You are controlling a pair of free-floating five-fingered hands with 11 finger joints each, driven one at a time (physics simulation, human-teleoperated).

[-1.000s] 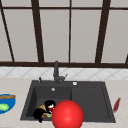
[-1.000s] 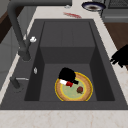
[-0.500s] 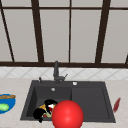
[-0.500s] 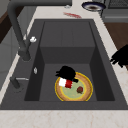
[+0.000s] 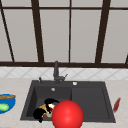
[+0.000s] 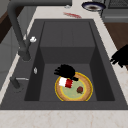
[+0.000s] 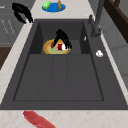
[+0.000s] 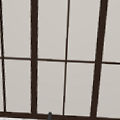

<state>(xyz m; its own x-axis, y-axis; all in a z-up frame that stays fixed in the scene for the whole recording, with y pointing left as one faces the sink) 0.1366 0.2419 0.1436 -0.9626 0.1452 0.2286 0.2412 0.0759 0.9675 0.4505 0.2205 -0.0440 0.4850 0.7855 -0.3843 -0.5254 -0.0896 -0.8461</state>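
Observation:
A yellow-rimmed plate [image 6: 85, 96] with a green centre lies in the left basin of the dark sink [image 5: 87, 100]. My right hand [image 6: 65, 70] is low over the plate's back edge, its fingers opened out beside a small red and white can [image 6: 65, 82] on the plate. That hand [image 7: 62, 37] and the can [image 7: 60, 47] also appear from the right, and the hand [image 5: 51, 102] from the front. A small dark red piece [image 6: 80, 89] rests on the plate. My left hand [image 5: 38, 115] hangs over the sink's front edge with relaxed fingers, holding nothing [image 6: 121, 56] [image 7: 21, 11].
A big red ball [image 5: 67, 115] covers the sink's front edge and part of the plate. The faucet [image 5: 56, 72] stands behind the basin. A blue plate [image 5: 11, 103] with food sits on the left counter, a red strip [image 5: 116, 105] on the right counter, a dark bowl [image 6: 93, 6] beyond it.
The right hand has opened its fingers, and the can has stayed in place on the plate. The left hand has stayed where it was.

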